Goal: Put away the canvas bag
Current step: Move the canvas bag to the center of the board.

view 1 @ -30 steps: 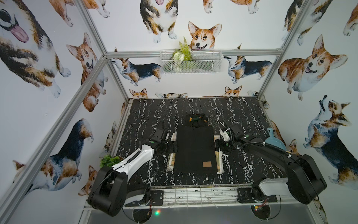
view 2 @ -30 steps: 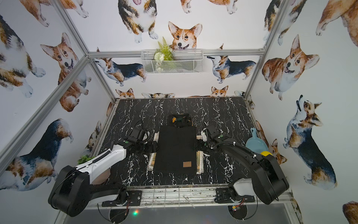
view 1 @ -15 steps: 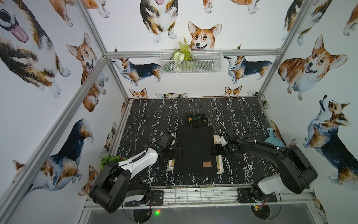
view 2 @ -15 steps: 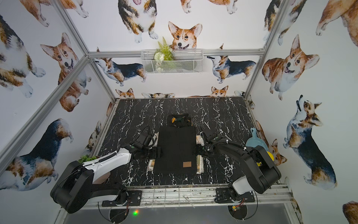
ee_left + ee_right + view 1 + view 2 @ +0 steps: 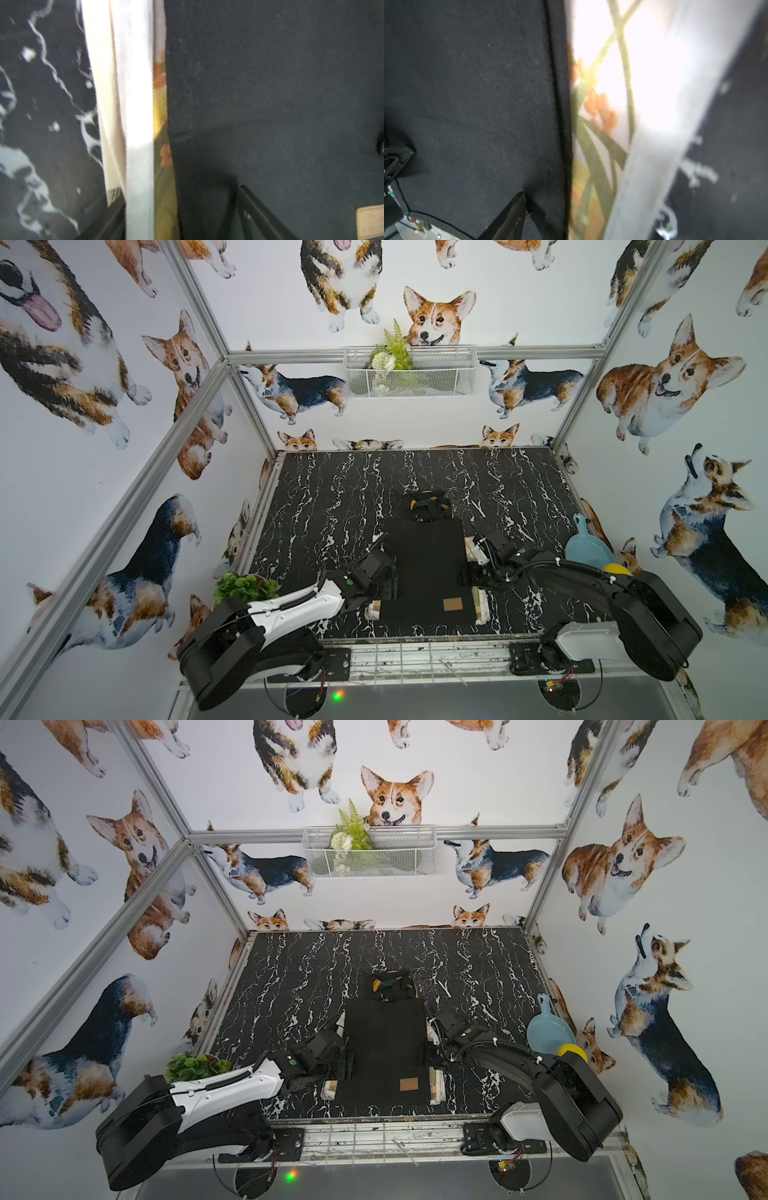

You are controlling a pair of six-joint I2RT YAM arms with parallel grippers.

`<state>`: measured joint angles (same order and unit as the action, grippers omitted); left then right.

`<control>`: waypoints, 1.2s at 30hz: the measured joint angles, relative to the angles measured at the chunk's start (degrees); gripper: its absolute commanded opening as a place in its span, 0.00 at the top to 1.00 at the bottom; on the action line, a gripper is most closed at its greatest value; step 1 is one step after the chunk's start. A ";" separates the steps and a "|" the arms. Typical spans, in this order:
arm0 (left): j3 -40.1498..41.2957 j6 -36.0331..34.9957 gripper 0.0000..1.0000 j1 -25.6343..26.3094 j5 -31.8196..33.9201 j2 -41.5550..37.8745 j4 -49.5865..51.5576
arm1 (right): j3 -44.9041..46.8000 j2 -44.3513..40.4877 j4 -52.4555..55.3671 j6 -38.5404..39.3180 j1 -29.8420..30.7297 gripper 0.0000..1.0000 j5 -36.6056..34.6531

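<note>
Both top views show the black canvas bag [image 5: 428,568] lying flat on the counter [image 5: 332,497], not yet stowed. The left tool [image 5: 387,592] straddles one side edge, jaws partly closed around it. The right tool [image 5: 469,574] sits at the opposite edge, and its state cannot be determined. Folding and stowing appear to remain.

Canvas bag [image 5: 428,568] lies flat mid-table [image 5: 324,506], toward the near edge, on a folded cloth [image 5: 374,608] that sticks out left and right. Its handles [image 5: 426,506] bunch at the far end. Left gripper [image 5: 388,587] is at the bag's left edge, right gripper [image 5: 469,576] at its right edge. Scoop [image 5: 586,549] is by the right wall, potted plant [image 5: 245,587] at the near-left corner, wire basket [image 5: 409,373] up on the far wall.
</note>
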<state>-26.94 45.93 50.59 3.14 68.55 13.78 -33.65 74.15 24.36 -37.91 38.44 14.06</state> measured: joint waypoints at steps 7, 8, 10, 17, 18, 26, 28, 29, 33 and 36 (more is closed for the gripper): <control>0.37 6.08 0.22 7.82 -0.09 -3.17 4.52 | 2.19 -8.15 8.59 -1.70 1.68 0.21 -0.50; 0.37 6.49 0.21 8.07 -0.11 -3.45 4.94 | 2.19 -8.68 9.29 -1.70 1.68 0.20 -0.70; 0.22 7.28 0.18 8.31 -0.24 -4.66 6.36 | 1.79 -9.97 11.13 -1.66 1.68 0.18 -1.75; -1.31 7.80 0.18 8.17 1.29 -10.97 11.52 | -3.76 -12.74 16.26 0.74 -3.48 0.18 -3.80; -1.31 7.76 0.18 7.89 1.25 -11.10 11.69 | -3.96 -12.61 16.35 1.05 -4.46 0.18 -3.65; -1.27 6.69 0.18 5.27 0.59 -5.29 9.40 | -1.42 -5.55 14.21 1.36 -5.55 0.20 -0.59; -1.27 6.29 0.18 4.11 -0.13 -3.65 8.22 | -0.48 -3.89 12.59 0.33 -5.55 0.21 0.09; -1.27 5.92 0.18 3.28 -0.50 -2.73 7.39 | -0.42 -2.97 11.89 0.26 -5.53 0.22 0.48; -1.77 4.02 0.20 -0.35 -1.86 -0.09 5.03 | -2.01 0.44 10.27 -0.26 -5.55 0.24 1.20; -2.89 2.12 0.21 -4.37 -3.06 2.45 3.15 | -4.94 4.02 9.81 -0.33 -5.60 0.25 0.52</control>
<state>-29.82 48.05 46.22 0.08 71.00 16.93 -38.59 78.17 34.17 -38.24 32.84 14.59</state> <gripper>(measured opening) 0.800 0.763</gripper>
